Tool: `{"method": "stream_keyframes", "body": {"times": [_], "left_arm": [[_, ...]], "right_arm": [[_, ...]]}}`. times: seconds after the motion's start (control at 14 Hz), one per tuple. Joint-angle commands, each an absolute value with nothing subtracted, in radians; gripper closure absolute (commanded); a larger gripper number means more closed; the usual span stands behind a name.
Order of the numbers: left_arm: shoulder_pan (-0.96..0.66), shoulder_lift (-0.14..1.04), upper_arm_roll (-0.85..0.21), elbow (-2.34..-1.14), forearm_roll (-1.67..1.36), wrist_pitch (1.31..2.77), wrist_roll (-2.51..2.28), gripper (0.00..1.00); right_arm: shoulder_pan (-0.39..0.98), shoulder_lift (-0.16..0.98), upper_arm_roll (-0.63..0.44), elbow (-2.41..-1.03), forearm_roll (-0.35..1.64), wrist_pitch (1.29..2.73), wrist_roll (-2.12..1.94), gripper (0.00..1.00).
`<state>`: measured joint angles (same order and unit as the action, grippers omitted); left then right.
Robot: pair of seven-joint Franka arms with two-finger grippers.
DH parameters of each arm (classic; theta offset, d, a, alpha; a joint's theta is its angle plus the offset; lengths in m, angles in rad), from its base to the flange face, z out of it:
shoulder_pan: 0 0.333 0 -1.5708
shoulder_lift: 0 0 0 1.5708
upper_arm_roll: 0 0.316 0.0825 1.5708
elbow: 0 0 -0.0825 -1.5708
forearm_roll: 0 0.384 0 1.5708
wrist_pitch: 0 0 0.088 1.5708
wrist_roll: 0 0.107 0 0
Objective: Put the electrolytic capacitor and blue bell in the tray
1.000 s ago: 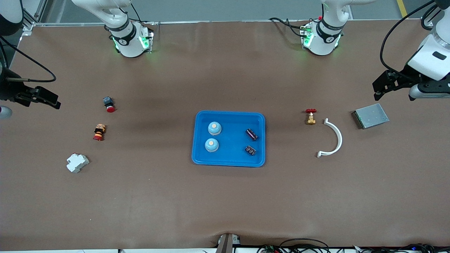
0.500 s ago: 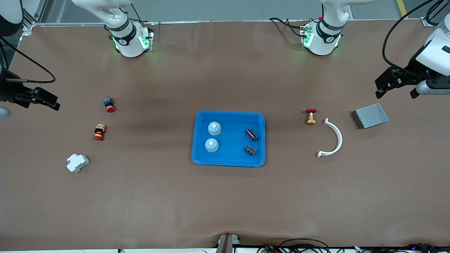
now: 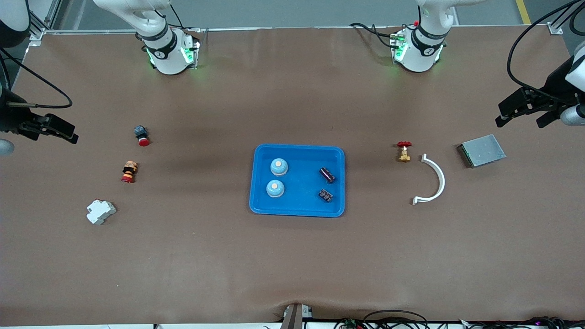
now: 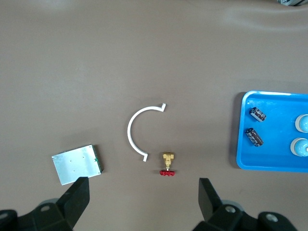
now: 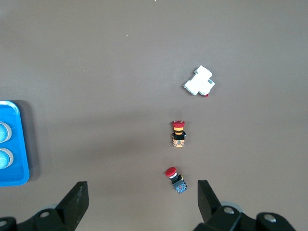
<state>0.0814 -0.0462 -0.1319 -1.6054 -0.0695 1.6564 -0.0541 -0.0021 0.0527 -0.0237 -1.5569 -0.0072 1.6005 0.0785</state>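
Observation:
The bright-blue tray (image 3: pixel 297 208) lies mid-table. In it are two blue bells (image 3: pixel 279 167) (image 3: pixel 275 188) and two dark electrolytic capacitors (image 3: pixel 327 174) (image 3: pixel 325 195). The tray also shows in the left wrist view (image 4: pixel 274 161) with the capacitors (image 4: pixel 258 114) (image 4: pixel 254 136), and its edge in the right wrist view (image 5: pixel 17 175). My left gripper (image 3: pixel 518 109) is open and empty, high at the left arm's end of the table. My right gripper (image 3: pixel 55 130) is open and empty, high at the right arm's end.
Toward the left arm's end lie a red-handled brass valve (image 3: pixel 403 151), a white curved bracket (image 3: pixel 432 180) and a grey metal box (image 3: pixel 482 150). Toward the right arm's end lie two red push-buttons (image 3: pixel 141 135) (image 3: pixel 129 172) and a white block (image 3: pixel 100 211).
My left gripper has moved farther toward the left arm's end of the table and a little up. The right gripper has barely moved. Things in the tray are unchanged.

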Motion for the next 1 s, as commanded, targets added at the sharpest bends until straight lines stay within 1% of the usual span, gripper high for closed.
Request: {"method": "stream_keyframes", "body": {"times": [0.0, 0.21, 0.93], "left_arm": [[0.080, -0.051, -0.141, -1.608, -0.066, 1.644, -0.067, 0.00], [0.083, -0.043, -0.140, -1.591, -0.064, 1.641, -0.058, 0.00], [0.075, -0.037, -0.141, -1.592, -0.041, 1.641, -0.067, 0.00]], "right_arm": [[-0.003, 0.044, -0.023, -1.563, 0.003, 1.606, 0.094, 0.00], [-0.005, 0.037, -0.025, -1.563, 0.005, 1.601, 0.094, 0.00], [-0.012, 0.032, -0.026, -1.577, 0.021, 1.605, 0.094, 0.00]]}}
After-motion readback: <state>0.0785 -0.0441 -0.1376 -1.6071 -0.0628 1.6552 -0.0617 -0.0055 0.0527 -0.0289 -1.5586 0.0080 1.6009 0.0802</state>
